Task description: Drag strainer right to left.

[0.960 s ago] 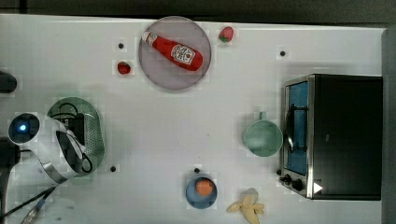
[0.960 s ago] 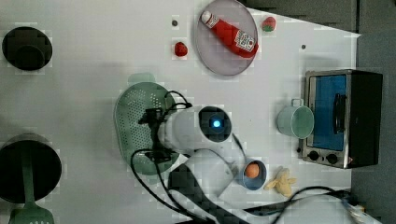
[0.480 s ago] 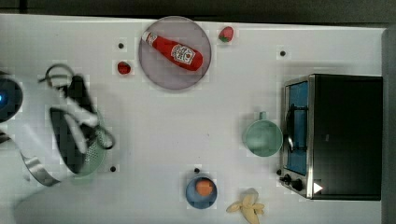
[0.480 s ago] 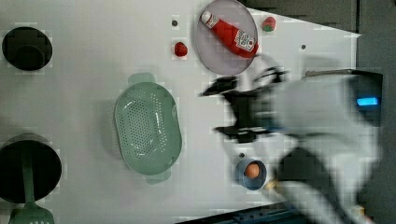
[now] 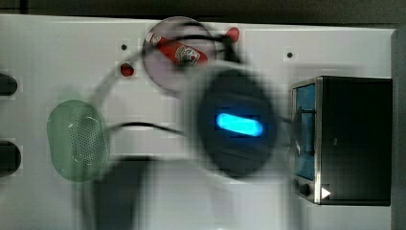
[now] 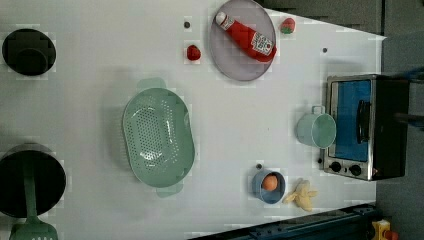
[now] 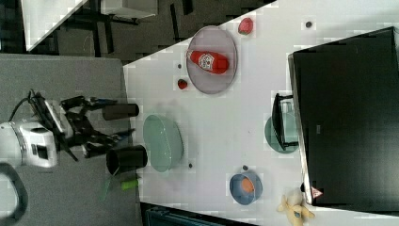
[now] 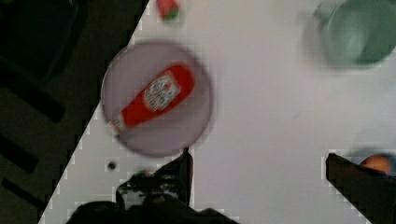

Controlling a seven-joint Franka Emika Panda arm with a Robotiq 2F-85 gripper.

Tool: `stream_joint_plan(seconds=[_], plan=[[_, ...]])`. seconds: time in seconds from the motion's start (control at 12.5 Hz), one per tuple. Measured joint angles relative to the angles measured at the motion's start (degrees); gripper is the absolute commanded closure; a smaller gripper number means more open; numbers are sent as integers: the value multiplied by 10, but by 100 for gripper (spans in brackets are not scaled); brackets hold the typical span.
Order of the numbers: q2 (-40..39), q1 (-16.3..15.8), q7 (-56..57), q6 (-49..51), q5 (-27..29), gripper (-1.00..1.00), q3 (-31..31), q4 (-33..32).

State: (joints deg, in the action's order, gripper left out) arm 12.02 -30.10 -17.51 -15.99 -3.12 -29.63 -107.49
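Note:
The strainer [image 6: 157,137], a pale mint-green oval colander with a grid of small holes, rests alone on the white table at the left view's centre-left. It lies near the top view's left edge [image 5: 79,139] and by the table's left border in the right view [image 7: 162,141]. My gripper [image 8: 258,155] is open with nothing between its fingers [image 8: 183,172]; below it in the wrist view are the grey plate and bare table. In the top view my blurred arm [image 5: 237,124] hangs over the table's middle, apart from the strainer. The right view has the gripper [image 7: 113,120] beyond the table's left border.
A grey plate [image 6: 225,55] carries a ketchup bottle [image 6: 245,36]. A mint-green mug [image 6: 316,130] stands beside a toaster oven [image 6: 365,127]. A blue bowl [image 6: 268,186] holding an orange ball, a banana [image 6: 301,194], two small red fruits and black pots [image 6: 28,51] are spread around.
My arm has lifted off the strainer and swung fast toward the top view's right. The strainer has stayed where it was let go.

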Motion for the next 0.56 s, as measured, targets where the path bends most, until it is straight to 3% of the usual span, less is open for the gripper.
stream_joint_plan(seconds=[0.16, 0.32, 0.56], plan=[[19, 21, 84, 9, -54, -100, -60, -11], [18, 46, 139, 15, -52, -100, -89, -30], [9, 33, 187, 26, -54, -100, -90, -35]])
